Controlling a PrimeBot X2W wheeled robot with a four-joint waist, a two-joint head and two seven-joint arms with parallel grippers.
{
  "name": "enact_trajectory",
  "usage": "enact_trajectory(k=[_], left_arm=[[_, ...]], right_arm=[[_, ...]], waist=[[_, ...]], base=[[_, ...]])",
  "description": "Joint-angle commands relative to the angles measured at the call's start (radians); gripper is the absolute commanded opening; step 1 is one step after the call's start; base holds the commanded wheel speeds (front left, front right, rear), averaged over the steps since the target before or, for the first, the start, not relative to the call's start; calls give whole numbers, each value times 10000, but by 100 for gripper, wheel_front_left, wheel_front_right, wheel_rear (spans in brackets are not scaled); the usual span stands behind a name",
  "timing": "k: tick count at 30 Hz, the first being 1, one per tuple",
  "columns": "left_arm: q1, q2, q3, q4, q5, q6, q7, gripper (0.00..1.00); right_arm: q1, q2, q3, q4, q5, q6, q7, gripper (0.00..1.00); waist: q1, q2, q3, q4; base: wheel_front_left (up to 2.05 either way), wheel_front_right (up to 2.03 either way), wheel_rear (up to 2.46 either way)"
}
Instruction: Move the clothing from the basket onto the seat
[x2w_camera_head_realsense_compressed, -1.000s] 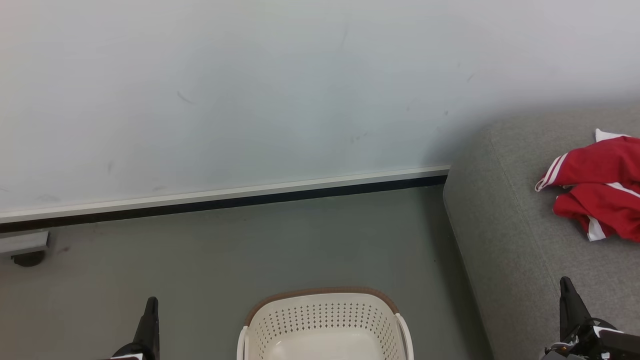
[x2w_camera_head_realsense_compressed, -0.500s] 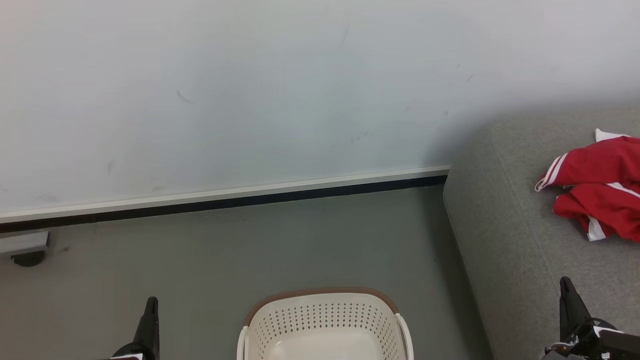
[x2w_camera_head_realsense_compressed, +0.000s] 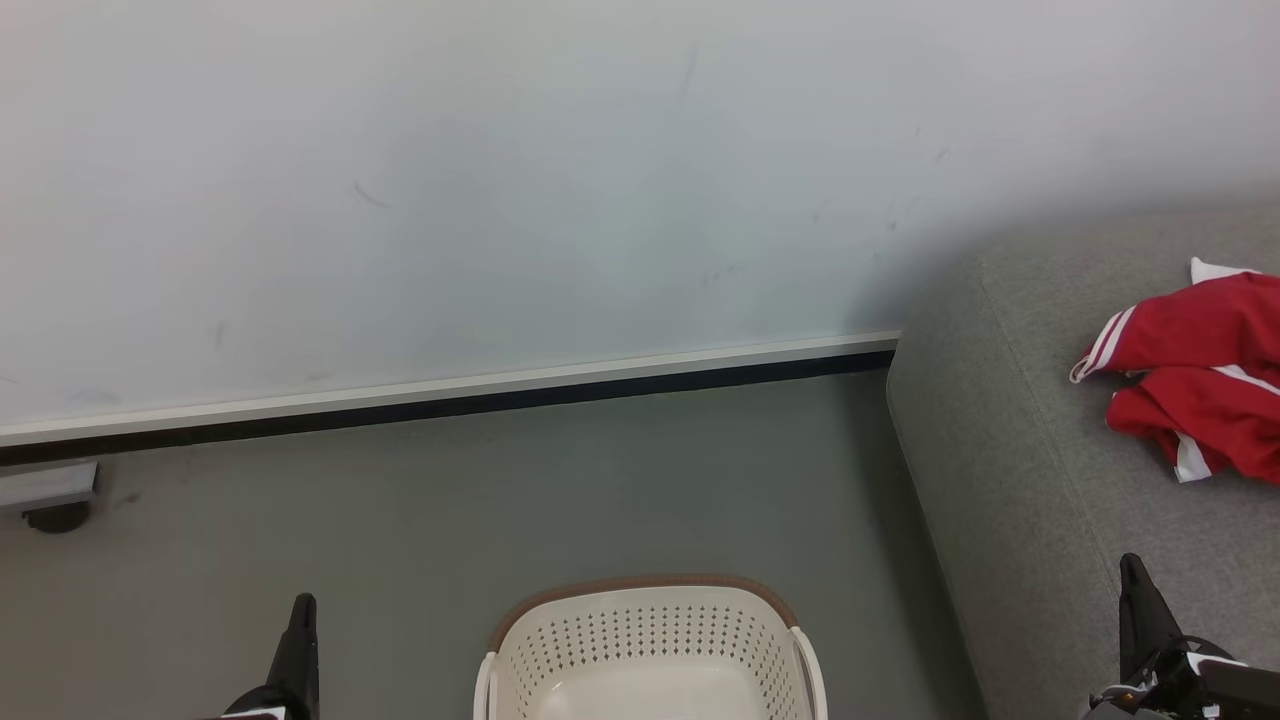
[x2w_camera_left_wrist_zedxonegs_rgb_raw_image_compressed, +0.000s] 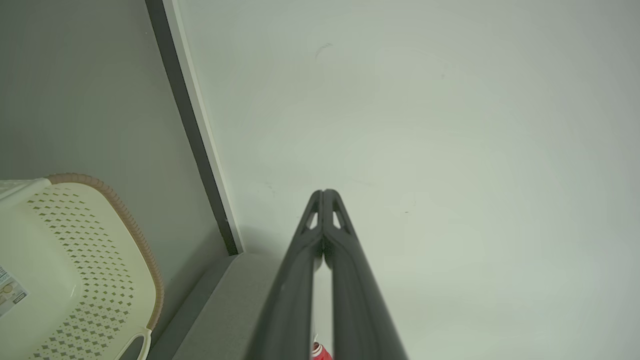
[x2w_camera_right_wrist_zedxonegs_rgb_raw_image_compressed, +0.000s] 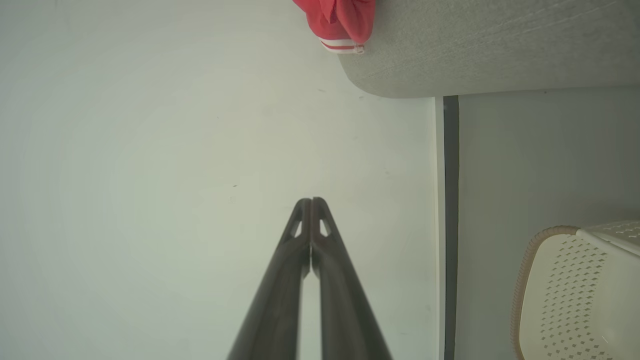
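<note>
1. Nearest: the left hand sits low at the near left. Its fingers are pressed together with nothing between them, tips aimed toward the wall.
2. The right hand mirrors it at the near right, above the near part of the seat. Its fingers are also together and empty.
3. Pose: both arms are drawn in low, one on each side of the basket and apart from it. Each wrist view looks along its fingers at bare wall. So the hands seem levelled forward, not tipped down into the basket.
4. The basket stands on the floor between the hands. The far part of its inside shows no clothing. The near part is cut off at the picture's edge, so I cannot tell what lies there.
5. The seat is to the right of the basket, with a strip of floor between them. The clothing, red with white stripes, lies crumpled on top of the seat. It is well apart from both hands.
6. Step in hand, as I judge it: the clothing is still to be delivered and the arms are parked.
7. Next move, by my reckoning: grasp the clothing on the seat and carry it to the basket.
   - To grasp it, a hand must spread its fingers, tip downward and reach for it.
   - If nothing is left on the seat after that, the job looks finished.
8. Farthest: a pale, scuffed wall with a dark skirting strip where it meets the floor.
</note>
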Motion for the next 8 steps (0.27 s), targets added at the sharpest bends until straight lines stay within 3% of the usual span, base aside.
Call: enact_trajectory(k=[1,8], left_arm=[[-45,-2,23,22,-54,-24,36,0],[-45,-2,23,22,-54,-24,36,0]], right_arm=[[5,37,-14,-1,-53,4,29,0],[5,40,-16,-1,-55,4,31,0]], waist=[[0,0,0,0],[0,0,0,0]], base=[[0,0,0],[0,0,0]])
